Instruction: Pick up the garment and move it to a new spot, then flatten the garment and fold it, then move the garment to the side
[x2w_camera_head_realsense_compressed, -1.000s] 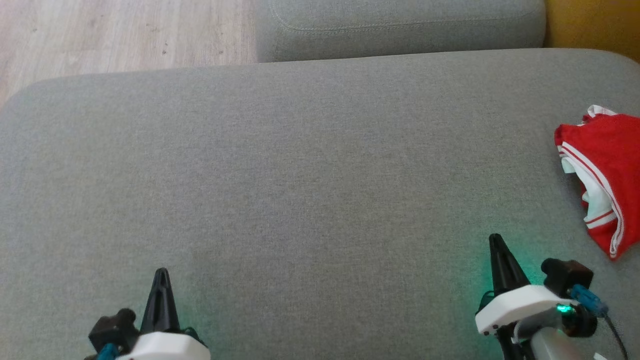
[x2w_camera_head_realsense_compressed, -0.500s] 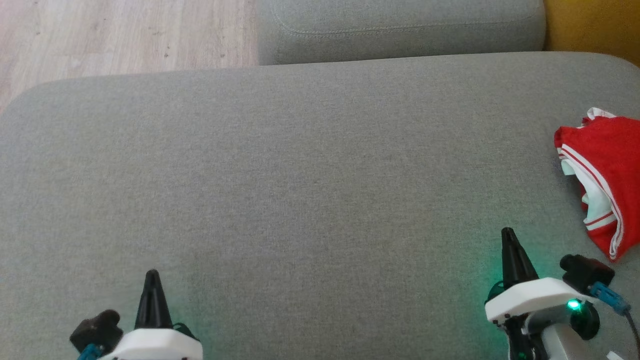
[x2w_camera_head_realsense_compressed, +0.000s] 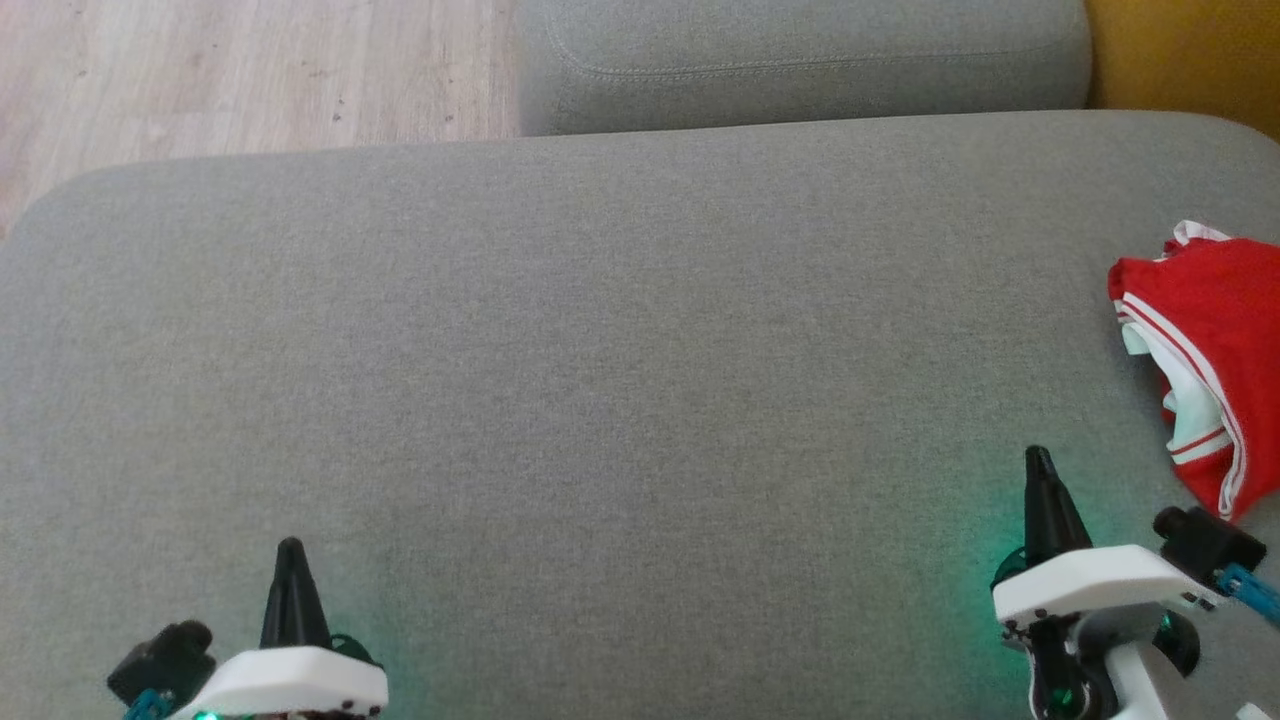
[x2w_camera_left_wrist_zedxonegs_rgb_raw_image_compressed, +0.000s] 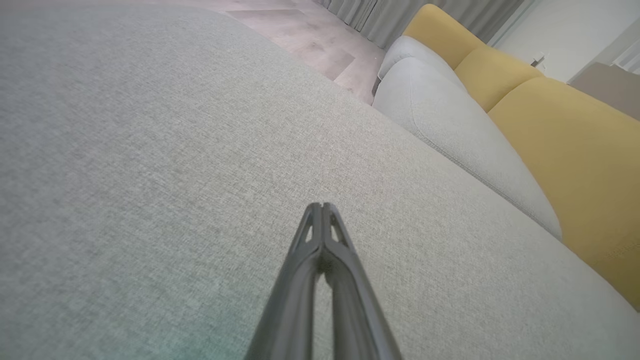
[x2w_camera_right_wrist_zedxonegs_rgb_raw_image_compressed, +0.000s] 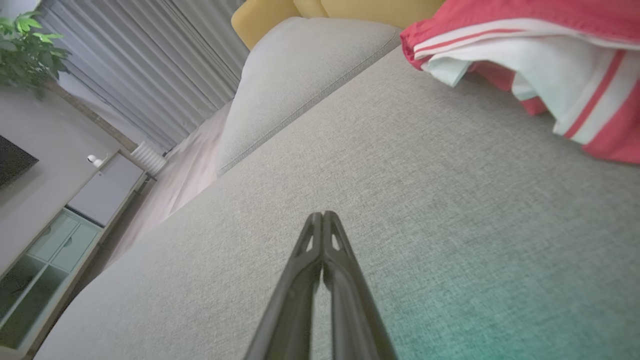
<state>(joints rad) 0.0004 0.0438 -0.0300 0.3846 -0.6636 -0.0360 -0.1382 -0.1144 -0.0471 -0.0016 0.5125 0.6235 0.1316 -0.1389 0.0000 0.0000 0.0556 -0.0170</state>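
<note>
Finds the red-and-white garment (x2w_camera_head_realsense_compressed: 1210, 340) at the far right edge of the grey sofa seat (x2w_camera_head_realsense_compressed: 600, 350), heaped in loose layers with white lining and stripes showing, not spread flat. Shows the left tool (x2w_camera_head_realsense_compressed: 290, 548) low at the near left and the right tool (x2w_camera_head_realsense_compressed: 1038, 458) at the near right, close to the cloth yet apart from it, both with fingers pressed together and pinching nothing. Cannot settle the step in hand: fits a heap waiting to be lifted to a fresh spot, and equally a bundle set aside once folding is over. Judging only so far: no hold on soft layers possible without spreading the fingers beforehand.
</note>
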